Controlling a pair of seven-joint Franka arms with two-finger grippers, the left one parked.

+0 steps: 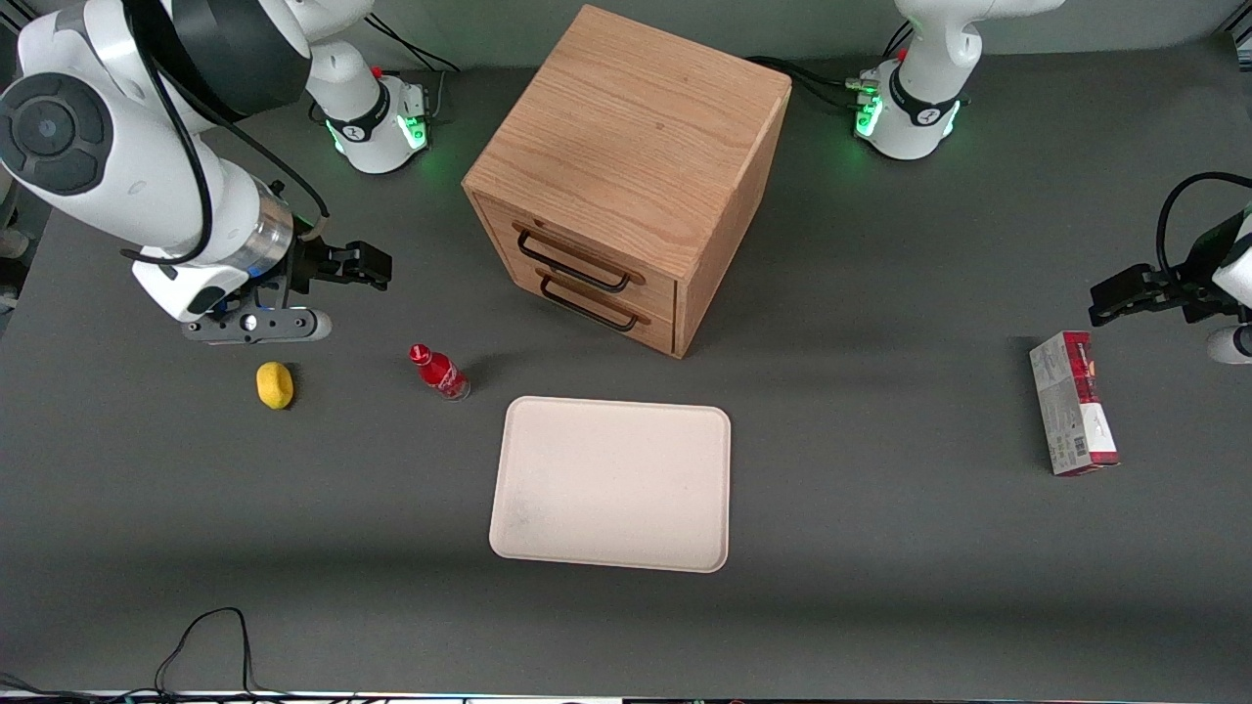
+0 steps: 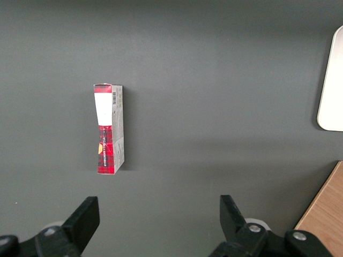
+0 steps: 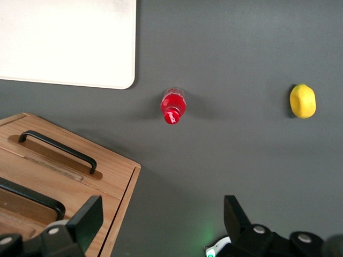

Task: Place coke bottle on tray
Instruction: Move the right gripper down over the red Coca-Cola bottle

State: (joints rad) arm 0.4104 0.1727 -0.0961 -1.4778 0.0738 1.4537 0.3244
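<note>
The coke bottle point(image 1: 439, 372) is a tiny red bottle with a red cap, standing on the dark table beside the tray's corner. It also shows in the right wrist view point(image 3: 173, 106). The tray point(image 1: 611, 484) is a large cream rectangle with nothing on it, nearer the front camera than the cabinet; its corner shows in the right wrist view point(image 3: 69, 43). My gripper point(image 1: 364, 265) is open and empty, raised above the table, farther from the front camera than the bottle and toward the working arm's end. Its fingers stand wide apart in the right wrist view point(image 3: 163, 214).
A wooden two-drawer cabinet point(image 1: 626, 176) with black handles stands mid-table; its drawers point(image 3: 59, 176) are shut. A yellow lemon point(image 1: 275, 384) lies beside the bottle, toward the working arm's end. A red-and-grey carton point(image 1: 1073, 403) lies toward the parked arm's end.
</note>
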